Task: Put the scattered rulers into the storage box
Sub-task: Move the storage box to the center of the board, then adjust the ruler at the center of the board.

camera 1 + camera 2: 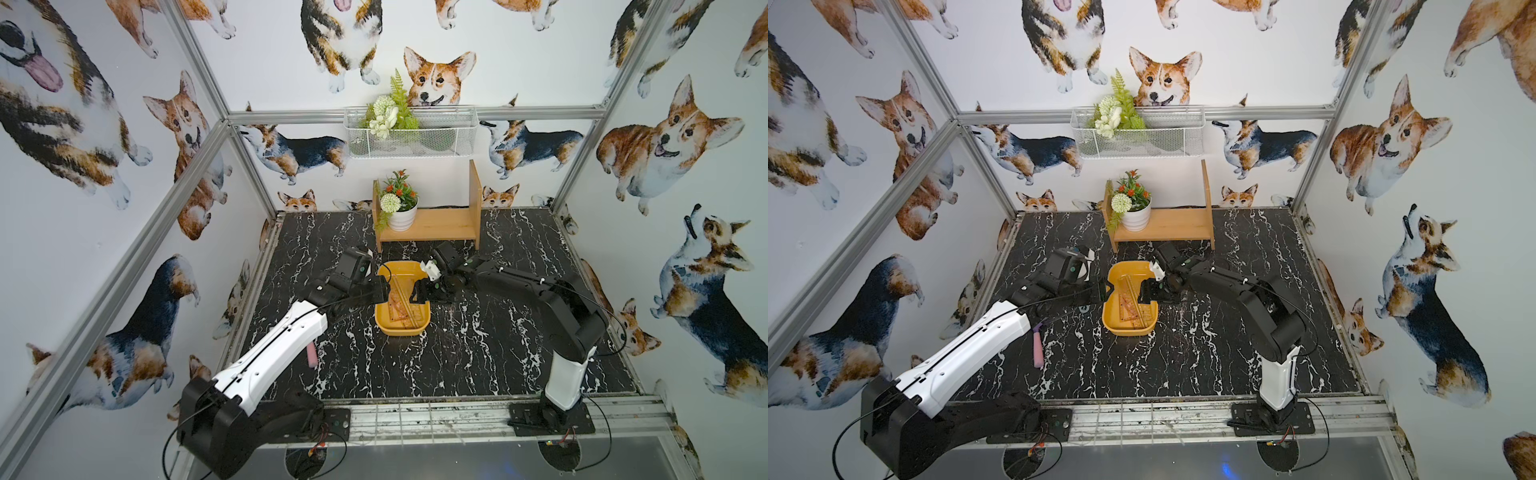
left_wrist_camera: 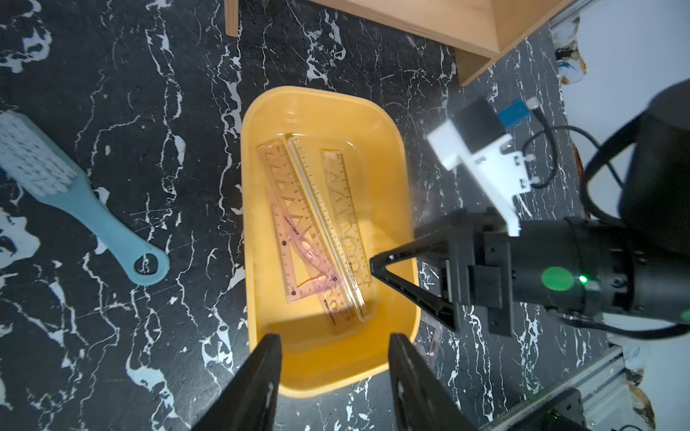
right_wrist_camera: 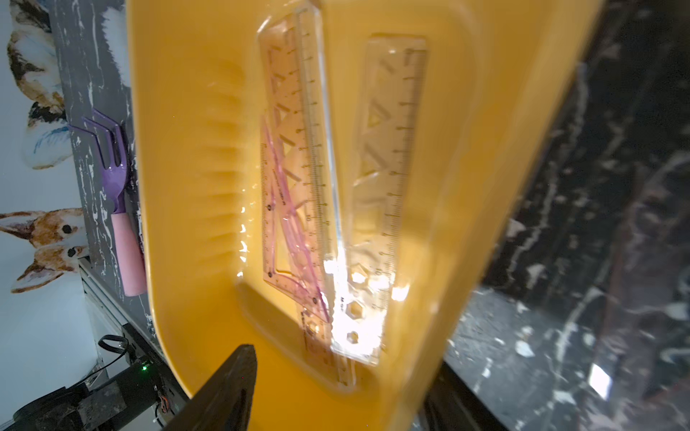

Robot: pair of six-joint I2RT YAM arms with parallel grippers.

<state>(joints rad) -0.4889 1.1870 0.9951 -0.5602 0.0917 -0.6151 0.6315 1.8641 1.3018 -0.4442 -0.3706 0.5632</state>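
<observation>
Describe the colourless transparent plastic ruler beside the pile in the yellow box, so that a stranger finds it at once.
On the black marble table sits a shallow mustard-yellow plastic storage box. Inside, beside the overlapping pile of rulers, one colourless stencil ruler lies along a long wall. Unlike its partly pink neighbours, it is mostly uncovered.

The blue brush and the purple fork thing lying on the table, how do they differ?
The blue brush has a head of white bristles; the purple fork thing ends in bare prongs. The brush's handle is pale blue with a hole at its end; the fork's is pink, no hole showing. Both lie flat on the black marble table, outside the yellow box.
</observation>
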